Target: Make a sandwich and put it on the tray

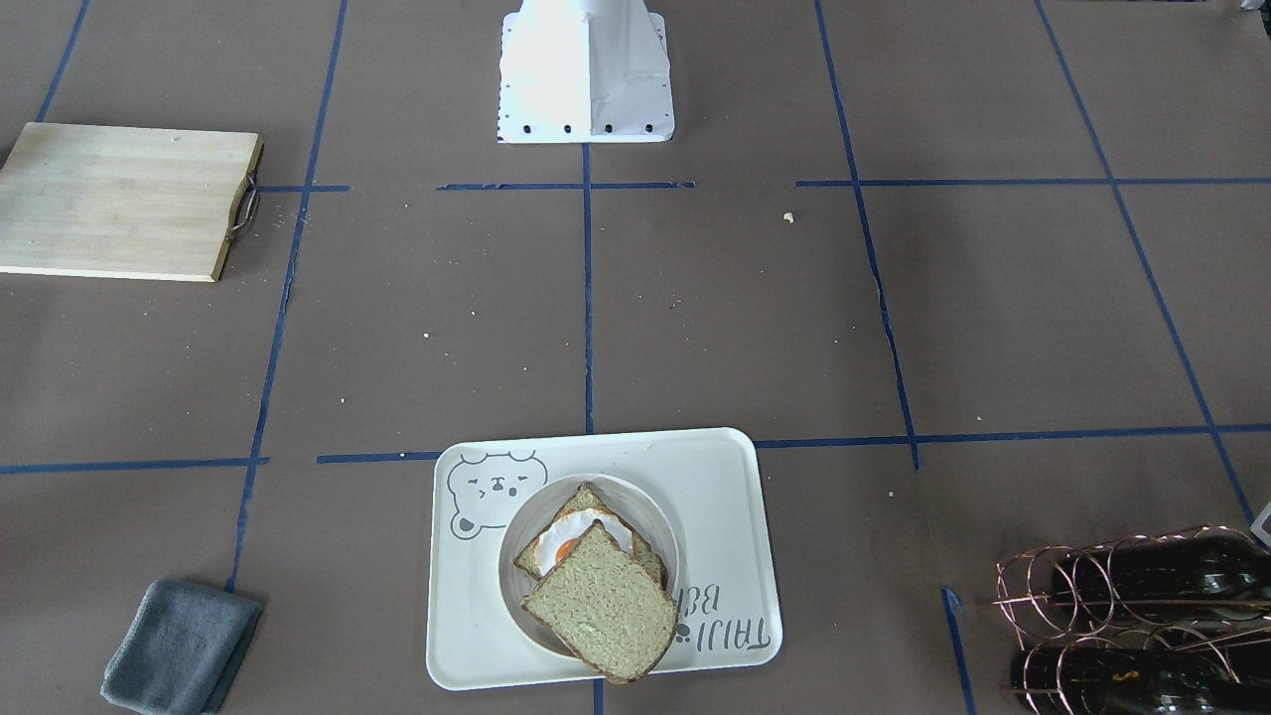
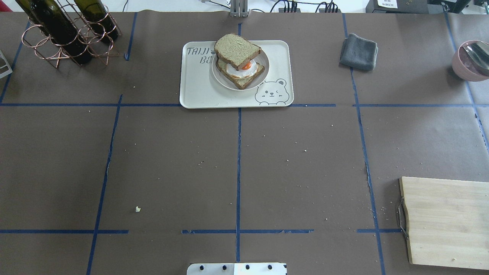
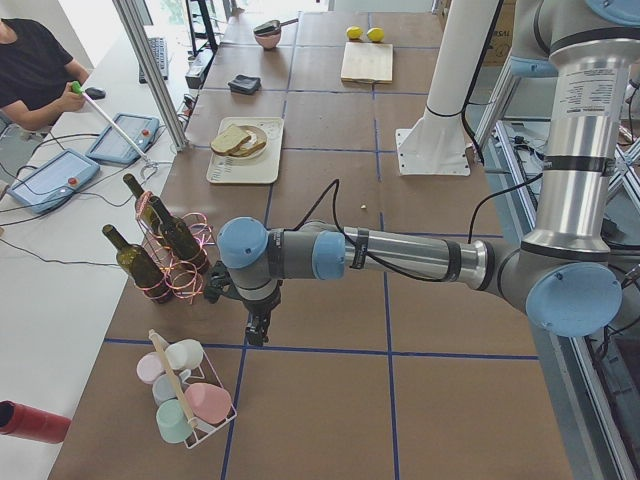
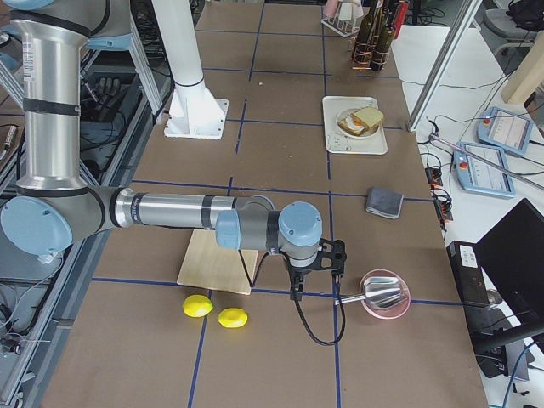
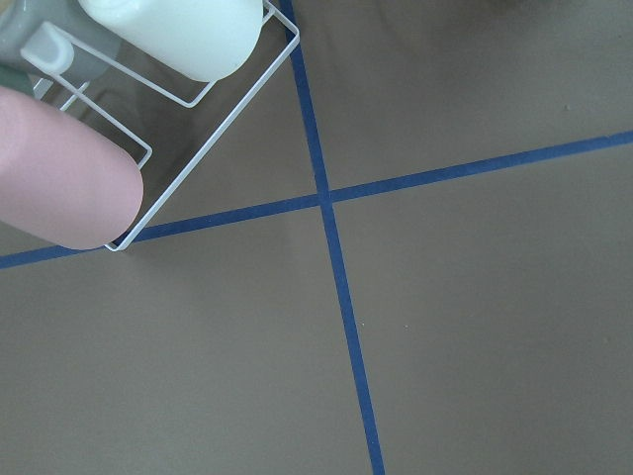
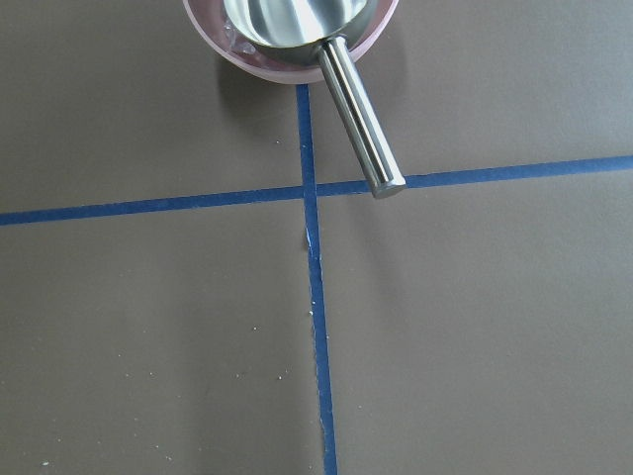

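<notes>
Pink cup (image 5: pixel 59 178) and cream cup (image 5: pixel 178 35) in wire rack (image 5: pixel 203 143) are seen close at 10 o'clock of left wrist view; sandwich (image 1: pixel 596 576) is found assembled on tray (image 1: pixel 715 477).
Left gripper (image 3: pixel 257 335) is pointed down over table, near the rack. Right gripper (image 4: pixel 296 289) is pointed down near pink bowl (image 6: pixel 262 67), which is seen with metal scoop (image 6: pixel 358 114) at 12 o'clock of right wrist view. Both sets of fingers are shown in side views only, so spread cannot be told, but nothing is held. Tray is placed at 6 o'clock of front-facing view, well apart from both grippers. Round plate (image 1: pixel 655 516) is set mid-tray, and egg (image 1: pixel 566 541) is laid between two slices. Top slice (image 1: pixel 601 616) is shifted toward 6 o'clock, past the plate rim.
</notes>
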`<state>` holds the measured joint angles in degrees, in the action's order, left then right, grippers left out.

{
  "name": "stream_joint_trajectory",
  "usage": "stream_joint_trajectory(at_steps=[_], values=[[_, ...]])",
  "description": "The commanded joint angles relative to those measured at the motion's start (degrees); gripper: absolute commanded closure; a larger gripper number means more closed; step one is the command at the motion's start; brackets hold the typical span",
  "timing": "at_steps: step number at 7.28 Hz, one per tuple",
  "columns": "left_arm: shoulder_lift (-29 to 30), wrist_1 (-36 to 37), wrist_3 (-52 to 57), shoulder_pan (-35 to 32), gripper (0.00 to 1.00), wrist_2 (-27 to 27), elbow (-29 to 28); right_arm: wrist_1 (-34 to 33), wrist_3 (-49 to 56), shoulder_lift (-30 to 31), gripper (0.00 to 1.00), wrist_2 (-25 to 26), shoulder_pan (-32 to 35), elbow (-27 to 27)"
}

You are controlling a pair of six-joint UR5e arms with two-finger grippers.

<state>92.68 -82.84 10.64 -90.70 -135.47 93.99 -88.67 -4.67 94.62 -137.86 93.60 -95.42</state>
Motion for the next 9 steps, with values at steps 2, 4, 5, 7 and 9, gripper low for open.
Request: stream_joint_trajectory(at_steps=[2,4,5,7,9], values=[[0.05,-1.97,-7.01,0.00,0.00,-0.06,-0.03,0.16,-0.26,-0.23,0.00,-0.39,0.00,-0.03],[-0.04,-2.06,-8.27,0.00,0.00,-0.06,0.14,0.07,-0.26,-0.23,0.00,-0.48,0.00,-0.12],[-0.04,-2.06,-8.27,0.00,0.00,-0.06,0.06,-0.01,-0.26,-0.23,0.00,-0.57,0.00,-0.03],[-0.04,-2.06,-8.36,0.00,0.00,-0.14,0.15,-0.01,-0.26,-0.23,0.00,-0.57,0.00,-0.03],[-0.04,-2.06,-8.36,0.00,0.00,-0.15,0.23,-0.02,-0.26,-0.23,0.00,-0.57,0.00,-0.03]])
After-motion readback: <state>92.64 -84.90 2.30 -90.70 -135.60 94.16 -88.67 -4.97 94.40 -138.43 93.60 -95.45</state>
